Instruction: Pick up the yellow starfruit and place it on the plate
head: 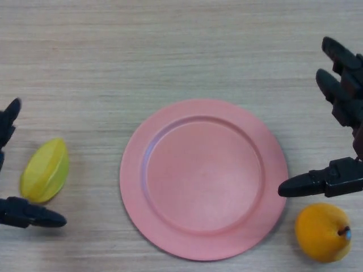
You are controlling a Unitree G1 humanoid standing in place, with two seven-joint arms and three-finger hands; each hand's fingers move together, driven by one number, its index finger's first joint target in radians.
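A yellow starfruit [45,170] lies on the wooden table at the left, just left of a pink plate [203,243] in the middle. My left hand [22,214] shows at the left edge, open, with the thumb below the starfruit and fingers above it, not touching it. My right hand [340,96] is open at the right edge, its thumb tip over the plate's right rim.
An orange fruit [323,232] with a short stem lies at the bottom right, just right of the plate and below my right thumb.
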